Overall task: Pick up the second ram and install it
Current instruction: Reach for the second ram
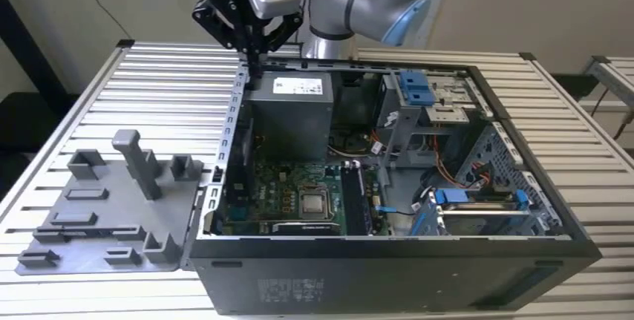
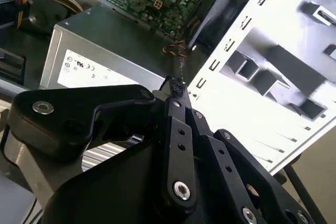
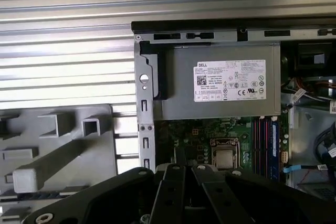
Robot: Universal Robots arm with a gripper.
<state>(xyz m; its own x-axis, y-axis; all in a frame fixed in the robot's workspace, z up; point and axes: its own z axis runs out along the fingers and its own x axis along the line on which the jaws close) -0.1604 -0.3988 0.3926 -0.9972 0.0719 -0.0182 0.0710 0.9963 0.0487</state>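
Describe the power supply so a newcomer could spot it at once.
Find the open black computer case. In its far corner on the exterior view's left, near the gripper, sits the power supply: a plain grey metal box with a white label, unlike the green motherboard beside it.

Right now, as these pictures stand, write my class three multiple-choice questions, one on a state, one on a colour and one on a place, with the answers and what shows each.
1. The computer case is: A closed; B open, with the motherboard exposed; C upside down.
2. The moulded tray beside it is: A grey; B red; C yellow.
3. The pincer hangs: A over the moulded tray; B above the case's corner by the power supply; C down on the motherboard.

Answers: 1 B, the exterior view looks straight onto the board. 2 A, it is plain grey all over. 3 B, the exterior view shows the pincer above that corner, and the first wrist view looks down on the power supply.
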